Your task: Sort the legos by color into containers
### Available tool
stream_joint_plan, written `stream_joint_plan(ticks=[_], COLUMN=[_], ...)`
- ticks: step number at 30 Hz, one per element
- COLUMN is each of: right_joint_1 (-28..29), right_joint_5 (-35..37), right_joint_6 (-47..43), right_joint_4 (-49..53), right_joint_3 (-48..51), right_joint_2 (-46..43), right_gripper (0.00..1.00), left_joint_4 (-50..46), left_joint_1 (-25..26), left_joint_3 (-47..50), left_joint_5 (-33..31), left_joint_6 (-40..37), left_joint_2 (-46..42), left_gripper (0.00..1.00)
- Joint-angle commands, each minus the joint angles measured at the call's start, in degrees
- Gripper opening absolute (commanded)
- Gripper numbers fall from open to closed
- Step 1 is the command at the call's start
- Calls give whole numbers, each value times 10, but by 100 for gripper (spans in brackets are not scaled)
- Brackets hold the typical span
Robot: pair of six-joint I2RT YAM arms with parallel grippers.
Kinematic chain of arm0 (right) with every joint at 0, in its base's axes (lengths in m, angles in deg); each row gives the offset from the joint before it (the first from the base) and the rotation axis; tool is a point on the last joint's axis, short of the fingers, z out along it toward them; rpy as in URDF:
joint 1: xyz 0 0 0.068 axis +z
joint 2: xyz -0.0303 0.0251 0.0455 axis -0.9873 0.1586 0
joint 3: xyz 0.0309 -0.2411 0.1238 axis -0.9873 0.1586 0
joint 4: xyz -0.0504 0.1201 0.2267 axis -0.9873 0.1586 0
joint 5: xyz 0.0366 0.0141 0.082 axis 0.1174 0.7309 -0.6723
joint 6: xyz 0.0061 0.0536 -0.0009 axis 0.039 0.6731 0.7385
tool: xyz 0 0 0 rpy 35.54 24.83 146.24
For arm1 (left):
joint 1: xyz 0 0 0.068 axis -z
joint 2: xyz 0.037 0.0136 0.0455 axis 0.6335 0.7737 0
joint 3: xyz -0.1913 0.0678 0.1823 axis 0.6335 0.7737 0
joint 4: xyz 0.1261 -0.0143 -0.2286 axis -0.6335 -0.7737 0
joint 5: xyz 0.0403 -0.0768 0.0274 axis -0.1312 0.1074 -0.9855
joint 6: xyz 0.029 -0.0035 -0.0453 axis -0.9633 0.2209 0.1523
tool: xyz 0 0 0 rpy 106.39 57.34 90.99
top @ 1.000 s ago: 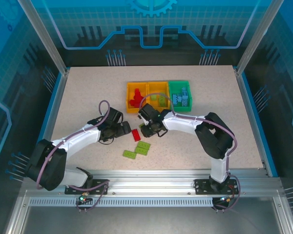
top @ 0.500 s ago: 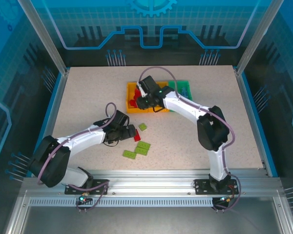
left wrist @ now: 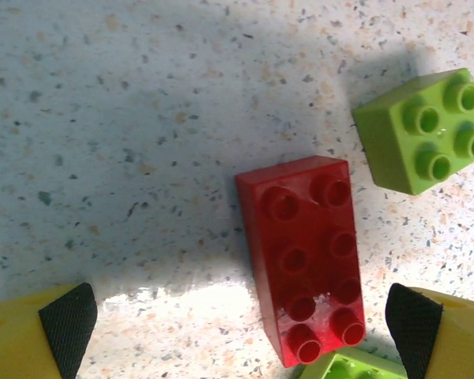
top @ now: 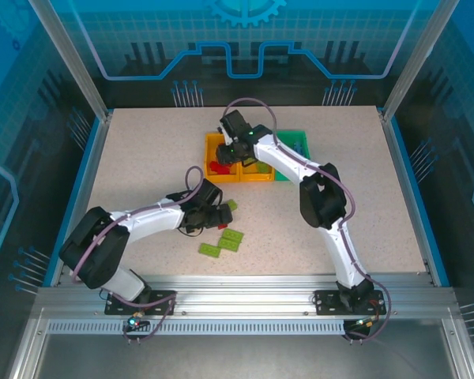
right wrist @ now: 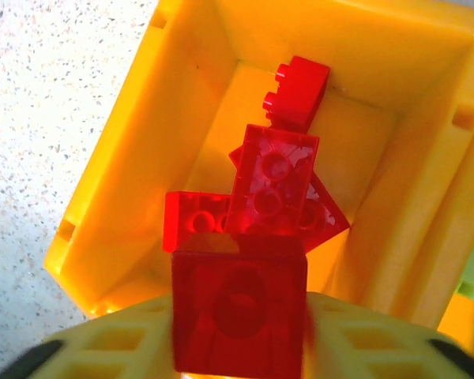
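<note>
The right claw (top: 226,155) hangs over the left orange-yellow bin (top: 211,150), with red legos (top: 218,167) lying in it just under the claw. Past that bin, to the claw's side, come a second orange-yellow bin (top: 257,175) and a green bin (top: 299,144). The left claw (top: 221,217) sits low over the speckled surface (top: 142,158); a small lime lego (top: 231,205) lies just beyond it, and three larger lime legos (top: 232,238) just behind

We find the containers (top: 257,177) in a row at the far middle of the counter (top: 142,158). The right pincer (top: 226,151) hangs over the leftmost container (right wrist: 182,103), which holds a pile of legos (right wrist: 272,181). Nearer the bases, the left pincer (left wrist: 241,320) straddles a long brick (left wrist: 304,257) lying on the counter. A square brick (left wrist: 423,130) lies just beside it, not touching, and three more bricks (top: 231,238) lie before it.
</note>
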Motion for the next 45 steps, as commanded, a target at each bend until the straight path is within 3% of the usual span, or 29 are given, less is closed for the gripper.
stream_joint_plan(ticks=[1,7,12,16,20,29,36,45], right_joint_1=[-7,-7,-7,-10,-22,-26,-26,-7], right_joint_5=[-10,-13,-11,13,17,60,83,75], right_joint_6=[1,10,17,18,24,30,27,8], right_joint_4=[48,40,11,-6,-24,-70,-77,-127], right_joint_3=[-45,-21,54,125,193,370,458,558], right_joint_2=[28,2,-81,-144,-201,-333,-400,-456], right_gripper=[58,74,76,78,78,79,79,78], left_joint_4=[5,5,5,-4,-20,-42,-59,-112], left_joint_1=[5,6,7,6,6,6,6,-18], left_joint_3=[-20,-28,-40,-53,-68,-98,-114,-197], left_joint_5=[13,15,16,14,9,0,-17,-52], left_joint_6=[16,21,23,24,18,5,-9,-58], left_joint_2=[19,34,47,63,83,113,108,83], left_gripper=[99,98,90,77,75,45,30,29])
